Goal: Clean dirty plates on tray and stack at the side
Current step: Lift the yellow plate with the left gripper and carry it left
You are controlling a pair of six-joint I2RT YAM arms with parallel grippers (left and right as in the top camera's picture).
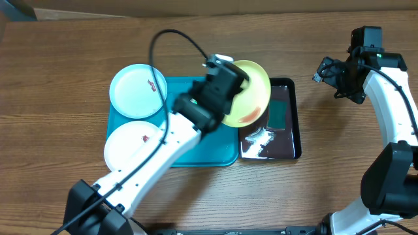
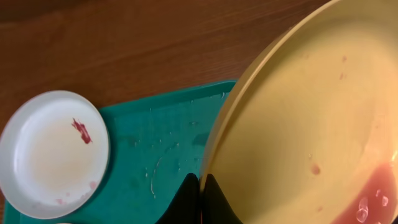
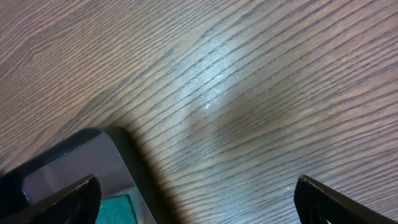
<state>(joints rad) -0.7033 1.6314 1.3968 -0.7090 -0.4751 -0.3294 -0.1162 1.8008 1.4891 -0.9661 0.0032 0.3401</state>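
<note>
My left gripper [image 1: 234, 83] is shut on the rim of the yellow-green plate [image 1: 251, 91], holding it tilted above the right end of the turquoise tray [image 1: 196, 147] and the black tray. In the left wrist view the black fingertips [image 2: 194, 198] pinch the plate's edge [image 2: 298, 118]; pink watery residue sits at its low side. The pale blue plate [image 1: 137, 91] and the white plate [image 1: 129, 145], each with a red smear, lie on the tray's left end. One smeared pale plate [image 2: 53, 152] shows in the left wrist view. My right gripper [image 3: 199, 202] hangs open over bare wood.
The glossy black tray [image 1: 290, 147] stands right of the turquoise one, holding a green sponge [image 1: 277, 108] and white foam [image 1: 258, 140]. Its corner [image 3: 93, 152] shows in the right wrist view. The right arm [image 1: 385, 98] stands at the table's right edge. A black cable arcs over the left arm.
</note>
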